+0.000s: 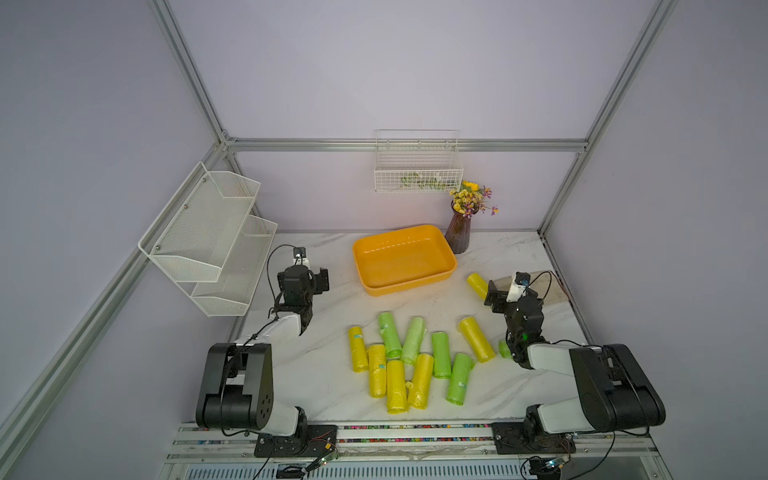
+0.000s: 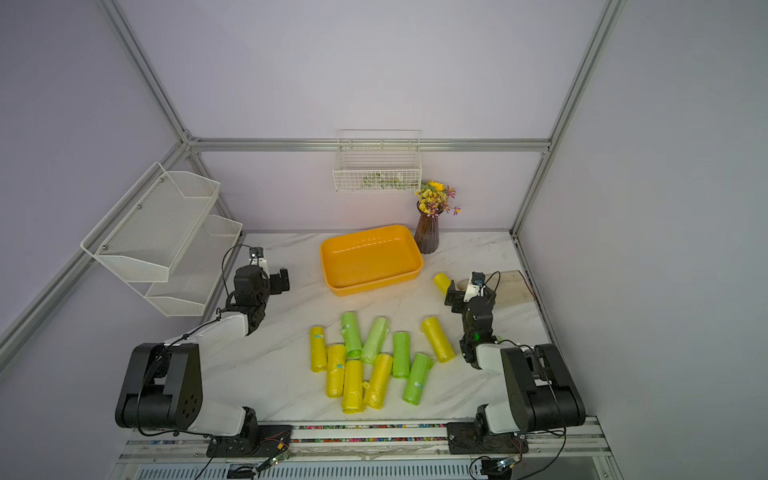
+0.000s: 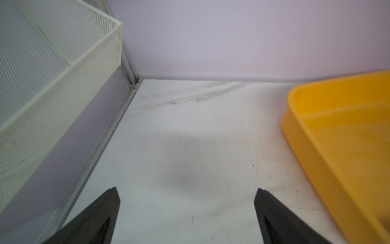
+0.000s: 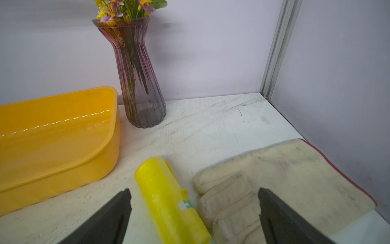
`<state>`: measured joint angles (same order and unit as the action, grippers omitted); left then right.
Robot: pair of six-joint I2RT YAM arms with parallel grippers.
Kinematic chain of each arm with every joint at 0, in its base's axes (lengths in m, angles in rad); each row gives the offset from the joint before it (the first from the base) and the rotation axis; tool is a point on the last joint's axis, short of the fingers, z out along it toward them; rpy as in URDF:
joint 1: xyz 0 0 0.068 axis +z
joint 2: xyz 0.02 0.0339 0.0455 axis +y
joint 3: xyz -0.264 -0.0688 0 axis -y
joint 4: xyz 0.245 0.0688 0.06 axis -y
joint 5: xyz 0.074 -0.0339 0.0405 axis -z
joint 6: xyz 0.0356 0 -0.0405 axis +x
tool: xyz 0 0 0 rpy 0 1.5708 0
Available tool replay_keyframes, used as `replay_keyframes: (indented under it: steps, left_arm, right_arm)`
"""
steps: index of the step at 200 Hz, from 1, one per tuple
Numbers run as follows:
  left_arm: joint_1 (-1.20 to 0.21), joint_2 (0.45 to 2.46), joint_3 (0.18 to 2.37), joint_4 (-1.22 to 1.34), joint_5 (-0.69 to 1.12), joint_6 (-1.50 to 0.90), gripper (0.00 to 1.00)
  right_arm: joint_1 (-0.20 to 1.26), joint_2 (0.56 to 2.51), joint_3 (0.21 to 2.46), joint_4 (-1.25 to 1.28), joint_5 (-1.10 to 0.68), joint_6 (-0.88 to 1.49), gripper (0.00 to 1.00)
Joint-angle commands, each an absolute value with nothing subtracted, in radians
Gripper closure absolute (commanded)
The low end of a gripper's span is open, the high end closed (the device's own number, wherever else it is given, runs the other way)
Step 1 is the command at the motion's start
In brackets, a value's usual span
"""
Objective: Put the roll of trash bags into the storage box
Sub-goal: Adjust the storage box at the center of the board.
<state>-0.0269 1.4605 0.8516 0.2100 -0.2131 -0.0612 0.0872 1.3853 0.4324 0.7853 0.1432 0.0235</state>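
The orange-yellow storage box [image 1: 403, 262] [image 2: 370, 262] sits empty at the back middle of the marble table. One yellow roll of trash bags [image 1: 476, 284] [image 4: 168, 200] lies alone to the right of the box, beside a glove. My right gripper [image 1: 494, 296] [image 4: 193, 190] hovers open just over it, and the roll shows between the fingers without touching them. Several more yellow and green rolls [image 1: 407, 361] [image 2: 374, 365] lie in a loose pile at the front middle. Left of the box my left gripper [image 1: 322, 280] [image 3: 186, 188] stands open over bare table, with the box [image 3: 337, 147] off to its side.
A purple glass vase [image 1: 459, 232] [image 4: 139, 84] with flowers stands at the box's back right corner. A cream work glove [image 1: 548, 286] [image 4: 274, 179] lies by the right wall. A white mesh two-tier shelf [image 1: 212, 241] [image 3: 52, 74] hangs on the left wall, a wire basket [image 1: 417, 170] on the back wall.
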Motion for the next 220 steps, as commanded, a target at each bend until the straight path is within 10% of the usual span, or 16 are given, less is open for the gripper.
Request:
replay_keyframes:
  steps: [1,139,176,220]
  left_arm:
    - [-0.053,1.468,0.958,-0.12,-0.068,-0.134,0.0]
    - [-0.222,2.063,1.545,-0.393,0.131,-0.385,0.0]
    - [-0.235,2.123,1.594,-0.445,0.095,-0.406,0.1]
    - [-0.241,2.113,1.572,-0.453,0.074,-0.371,0.46]
  right_arm:
    - [0.098,1.321,0.56,0.412,-0.008,0.041,0.02]
    - [0.1,1.643,1.063,-0.322,-0.044,-0.02,0.03]
    - [0.101,1.8,1.204,-0.42,-0.033,-0.066,0.06]
    - [0.106,1.881,1.263,-0.44,-0.039,-0.097,0.1]
